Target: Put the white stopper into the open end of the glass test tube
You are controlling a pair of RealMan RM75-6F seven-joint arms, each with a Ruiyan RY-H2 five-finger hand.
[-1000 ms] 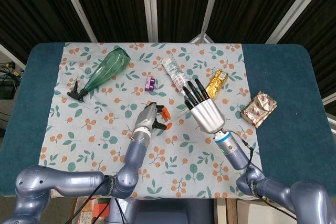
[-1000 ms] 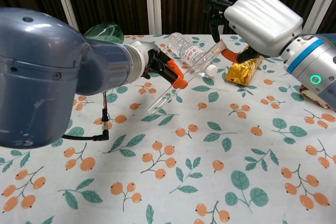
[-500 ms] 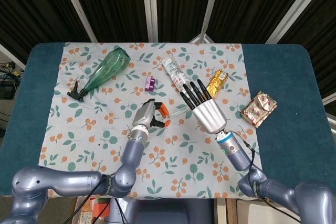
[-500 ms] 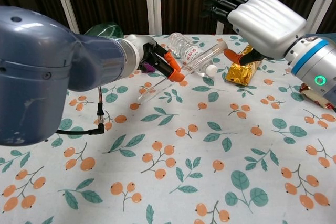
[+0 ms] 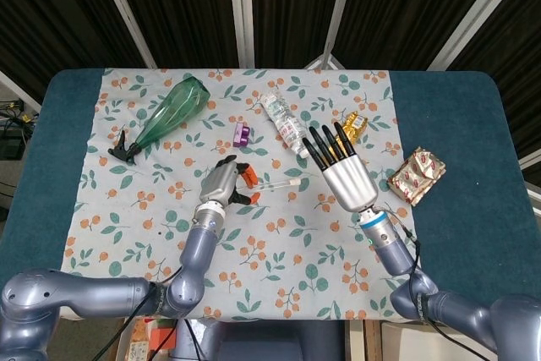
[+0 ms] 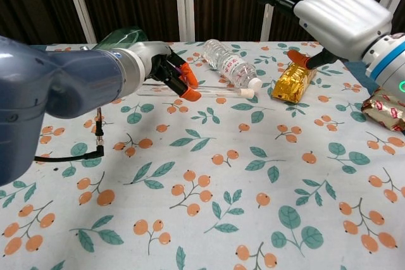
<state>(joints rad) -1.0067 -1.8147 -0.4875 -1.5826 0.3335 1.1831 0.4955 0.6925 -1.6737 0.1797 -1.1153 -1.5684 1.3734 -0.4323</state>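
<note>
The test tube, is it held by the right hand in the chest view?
No. The left hand holds the test tube level above the cloth, while the right hand is raised apart from it.

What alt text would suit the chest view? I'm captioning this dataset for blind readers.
The left hand holds a glass test tube level above a floral tablecloth, a white stopper at the tube's right end. The right hand hangs open at upper right, holding nothing. Behind lie a plastic water bottle, a gold packet and a green bottle.
</note>
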